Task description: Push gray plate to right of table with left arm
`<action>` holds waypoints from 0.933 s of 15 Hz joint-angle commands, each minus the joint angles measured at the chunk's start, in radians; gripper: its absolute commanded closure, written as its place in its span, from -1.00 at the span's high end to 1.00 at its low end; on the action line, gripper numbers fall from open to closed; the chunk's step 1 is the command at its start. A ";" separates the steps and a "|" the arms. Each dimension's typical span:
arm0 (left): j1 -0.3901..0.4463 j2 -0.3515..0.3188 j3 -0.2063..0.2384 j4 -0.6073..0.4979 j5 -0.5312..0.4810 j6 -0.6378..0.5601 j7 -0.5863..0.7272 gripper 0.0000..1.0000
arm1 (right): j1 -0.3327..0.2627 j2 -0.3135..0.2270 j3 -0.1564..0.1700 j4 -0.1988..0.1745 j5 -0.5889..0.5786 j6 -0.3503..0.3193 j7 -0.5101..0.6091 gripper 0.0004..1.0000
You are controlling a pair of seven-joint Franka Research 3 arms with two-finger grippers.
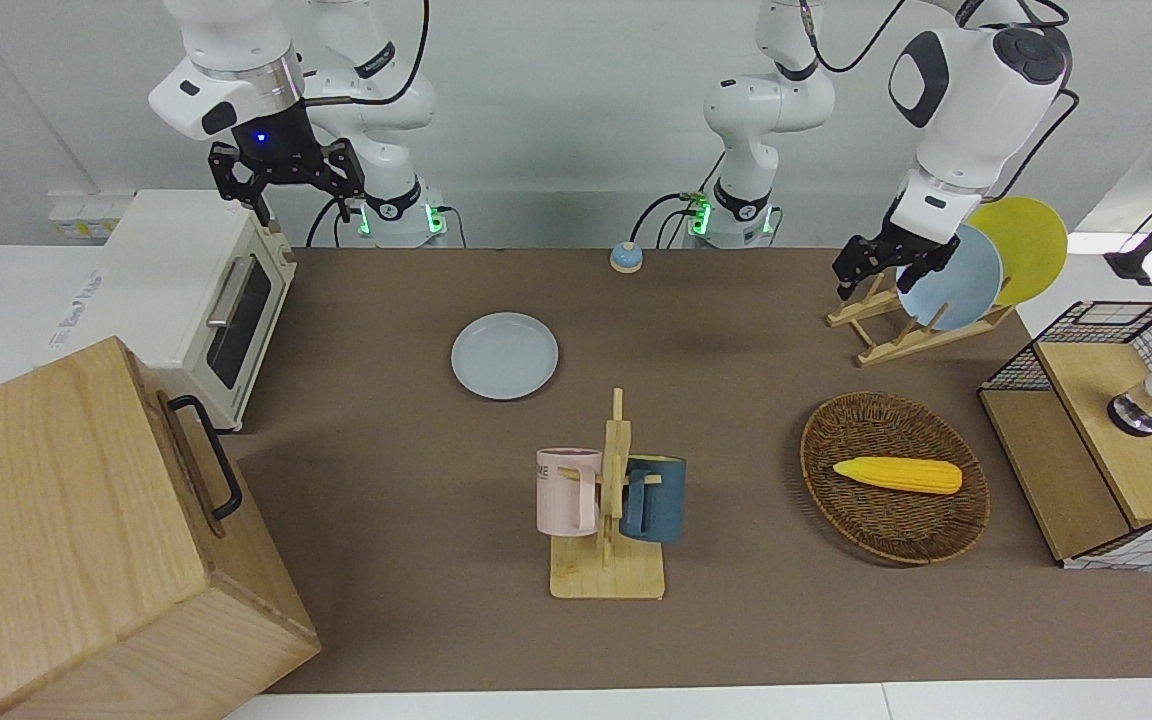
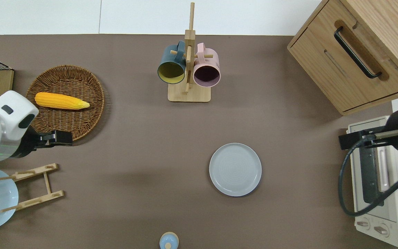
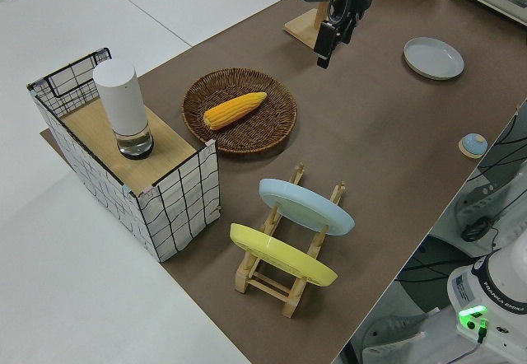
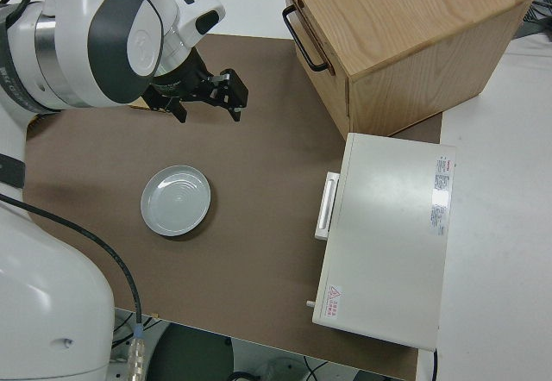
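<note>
The gray plate (image 2: 235,169) lies flat mid-table (image 2: 143,145), well apart from my left hand (image 2: 56,137), raised near the wicker basket (image 2: 92,86); finger state: cannot tell. Advice: lower to the plate's rim on the left arm's side, then push level toward the toaster oven (image 2: 378,180).

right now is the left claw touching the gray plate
No, the left claw hangs over the edge of the wicker basket, well apart from the gray plate lying alone on the table.
</note>
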 commanded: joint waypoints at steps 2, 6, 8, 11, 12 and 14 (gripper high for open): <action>0.002 -0.017 -0.004 0.038 0.026 -0.068 0.006 0.98 | -0.007 -0.007 0.002 -0.004 0.002 -0.001 -0.020 0.99; 0.004 0.004 -0.005 0.174 0.028 -0.199 0.004 0.98 | -0.007 -0.007 0.002 -0.004 0.002 -0.001 -0.020 0.99; 0.004 0.006 -0.005 0.188 0.028 -0.212 0.004 0.98 | -0.007 -0.007 0.002 -0.004 0.002 -0.001 -0.020 0.99; 0.005 0.038 -0.005 0.245 0.026 -0.259 0.006 0.99 | -0.007 -0.007 0.002 -0.004 0.002 -0.001 -0.020 0.99; 0.005 0.049 -0.005 0.266 0.026 -0.273 0.006 0.99 | -0.007 -0.007 0.002 -0.004 0.002 -0.001 -0.020 0.99; 0.005 0.062 -0.004 0.280 0.026 -0.275 0.004 0.99 | -0.007 -0.007 0.002 -0.004 0.002 -0.001 -0.020 0.99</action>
